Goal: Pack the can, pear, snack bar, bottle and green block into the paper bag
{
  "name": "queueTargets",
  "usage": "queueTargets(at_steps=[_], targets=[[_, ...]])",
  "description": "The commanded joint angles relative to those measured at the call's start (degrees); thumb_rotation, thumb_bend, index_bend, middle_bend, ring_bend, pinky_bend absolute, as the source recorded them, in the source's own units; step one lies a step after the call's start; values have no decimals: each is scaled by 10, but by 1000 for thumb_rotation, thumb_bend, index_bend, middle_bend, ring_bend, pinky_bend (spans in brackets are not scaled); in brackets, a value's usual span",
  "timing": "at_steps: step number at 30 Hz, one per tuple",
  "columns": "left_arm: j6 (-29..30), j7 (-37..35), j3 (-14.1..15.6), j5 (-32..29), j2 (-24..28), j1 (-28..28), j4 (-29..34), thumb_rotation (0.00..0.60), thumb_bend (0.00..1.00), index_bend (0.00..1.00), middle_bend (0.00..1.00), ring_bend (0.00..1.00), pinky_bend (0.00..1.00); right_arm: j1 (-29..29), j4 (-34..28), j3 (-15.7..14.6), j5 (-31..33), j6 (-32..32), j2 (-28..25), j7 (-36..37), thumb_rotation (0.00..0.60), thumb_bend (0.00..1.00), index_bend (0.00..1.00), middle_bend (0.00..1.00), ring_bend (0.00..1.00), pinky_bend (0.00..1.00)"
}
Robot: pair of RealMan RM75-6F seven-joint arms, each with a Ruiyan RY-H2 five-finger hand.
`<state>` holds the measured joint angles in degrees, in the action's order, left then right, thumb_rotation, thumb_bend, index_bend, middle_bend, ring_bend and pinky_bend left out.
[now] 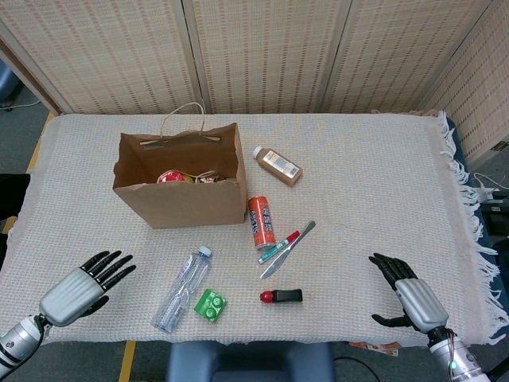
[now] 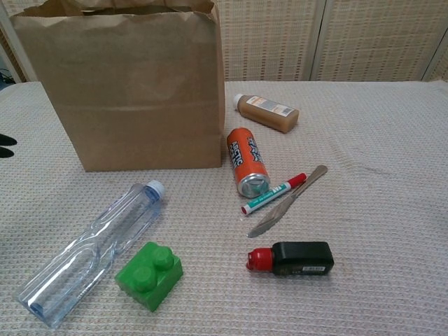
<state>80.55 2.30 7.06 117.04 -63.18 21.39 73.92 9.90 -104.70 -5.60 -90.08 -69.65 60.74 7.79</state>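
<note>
At the surface's near-left edge, the left hand (image 1: pixel 79 286) hovers spread and empty; the bottle (image 1: pixel 181 289) lies just rightward, long axis running cap-first toward the paper bag (image 1: pixel 188 199).

A red-capped marker (image 1: pixel 278 247) and a butter knife (image 1: pixel 288 249) lie side by side at the middle of the frame, touching or nearly so, both slanting up to the right. Just below them rests a small black bottle with a red cap (image 1: pixel 281 296), on its side. A woven cream cloth (image 1: pixel 374 175) covers the counter, fringed at its right edge. Wicker screens (image 1: pixel 262 48) fill the top of the frame.
</note>
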Motion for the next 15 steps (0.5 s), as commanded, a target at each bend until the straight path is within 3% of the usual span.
queueTargets(at_steps=[1, 10, 15], targets=[[-6, 79, 14, 113, -32, 79, -87, 600, 360, 0, 0, 0, 120, 0, 0, 0, 0, 0, -1, 1, 600, 46, 0, 0, 0, 0], [-11, 145, 29, 172, -71, 121, -100, 600, 359, 0, 0, 0, 98, 1, -3, -2, 1, 3, -6, 11, 600, 45, 0, 0, 0, 0], [-29, 158, 32, 163, -100, 128, -99, 600, 360, 0, 0, 0, 93, -1, -5, 2, -25, -22, 0, 86, 600, 46, 0, 0, 0, 0]])
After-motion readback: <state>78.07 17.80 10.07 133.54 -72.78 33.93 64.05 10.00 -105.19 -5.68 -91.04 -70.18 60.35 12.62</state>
